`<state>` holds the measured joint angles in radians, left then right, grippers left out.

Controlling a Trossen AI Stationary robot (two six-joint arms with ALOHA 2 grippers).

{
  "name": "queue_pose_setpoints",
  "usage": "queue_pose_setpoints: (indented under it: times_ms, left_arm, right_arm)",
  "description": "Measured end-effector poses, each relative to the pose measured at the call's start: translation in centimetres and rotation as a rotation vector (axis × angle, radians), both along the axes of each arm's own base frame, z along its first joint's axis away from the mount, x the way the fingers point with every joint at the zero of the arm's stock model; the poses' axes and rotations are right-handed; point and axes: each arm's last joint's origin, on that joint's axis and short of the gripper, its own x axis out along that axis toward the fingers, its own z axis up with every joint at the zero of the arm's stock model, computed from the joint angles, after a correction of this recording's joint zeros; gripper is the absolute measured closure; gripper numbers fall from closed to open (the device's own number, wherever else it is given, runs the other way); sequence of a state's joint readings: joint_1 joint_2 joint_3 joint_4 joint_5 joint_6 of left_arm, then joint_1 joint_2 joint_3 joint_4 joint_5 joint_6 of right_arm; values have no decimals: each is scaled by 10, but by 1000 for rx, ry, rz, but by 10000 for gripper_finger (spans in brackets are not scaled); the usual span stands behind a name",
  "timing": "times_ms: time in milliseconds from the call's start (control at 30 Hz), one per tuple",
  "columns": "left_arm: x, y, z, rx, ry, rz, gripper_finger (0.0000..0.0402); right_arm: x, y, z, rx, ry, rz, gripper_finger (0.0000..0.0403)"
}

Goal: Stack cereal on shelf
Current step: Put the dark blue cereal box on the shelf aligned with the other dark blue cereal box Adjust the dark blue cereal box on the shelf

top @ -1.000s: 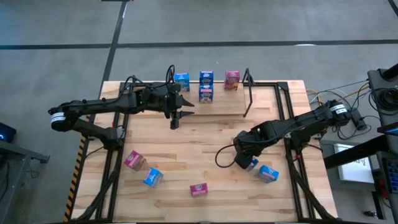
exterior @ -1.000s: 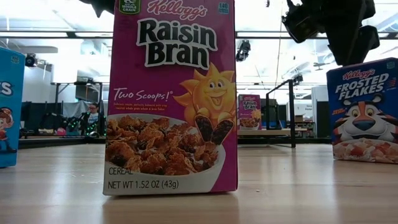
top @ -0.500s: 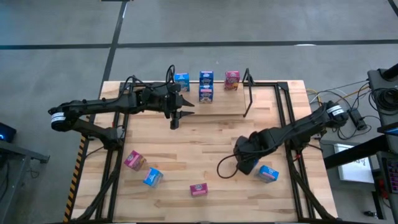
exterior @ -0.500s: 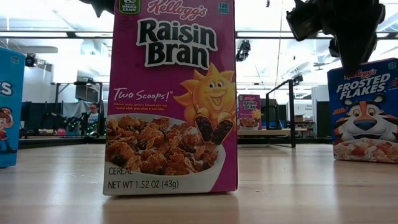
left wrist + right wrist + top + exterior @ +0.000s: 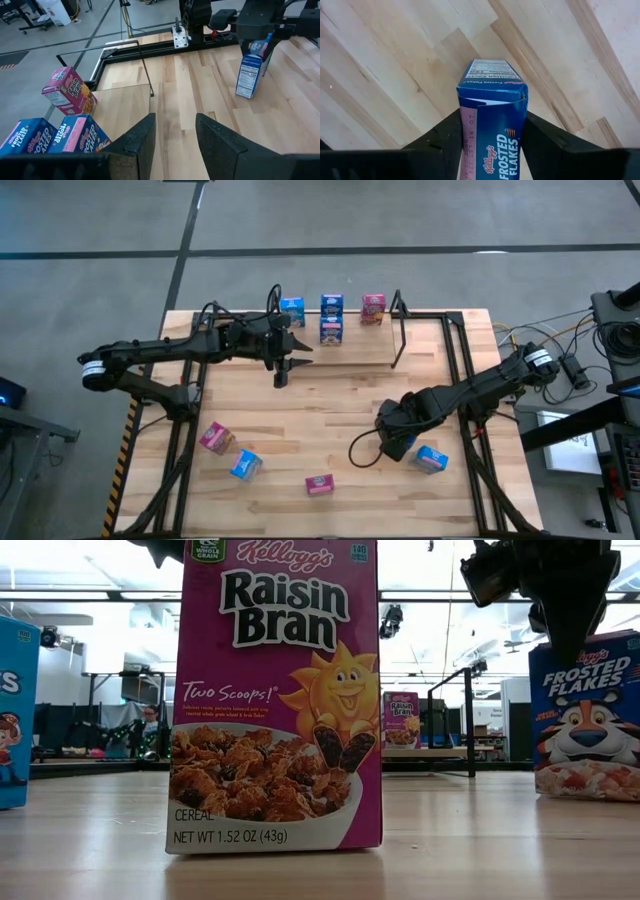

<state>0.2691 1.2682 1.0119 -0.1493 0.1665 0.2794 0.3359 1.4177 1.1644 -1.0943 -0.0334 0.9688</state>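
between right gripper [image 5: 492, 150] fingers, a glossy blue cardboard box [image 5: 493, 117] is clamped; left gripper [image 5: 175, 137] fingers spread.

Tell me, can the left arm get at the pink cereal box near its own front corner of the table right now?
Probably yes. The left gripper hangs open and empty over bare wood, and nothing stands between it and the pink box; only a blue box sits just beyond.

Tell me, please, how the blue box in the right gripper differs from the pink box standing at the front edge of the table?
The Frosted Flakes box is blue and clamped between the right gripper fingers; the Raisin Bran box is pink and stands free, ungripped, near the front edge. The left gripper waits open near the shelf. Both are small cereal boxes.
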Motion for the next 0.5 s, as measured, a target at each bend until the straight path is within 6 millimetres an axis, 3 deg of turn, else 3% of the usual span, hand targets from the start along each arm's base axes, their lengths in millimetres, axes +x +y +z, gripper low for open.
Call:
queue_pose_setpoints:
  times_ms: [267, 500]
  left_arm:
    - [0, 0, 0, 18, 0, -8, 278]
    - [1, 1, 4, 80, -37, -26, 278]
  right_arm:
    - [10, -4, 20, 19, -73, 4, 244]
    - [29, -34, 55, -8, -213, 58, 245]
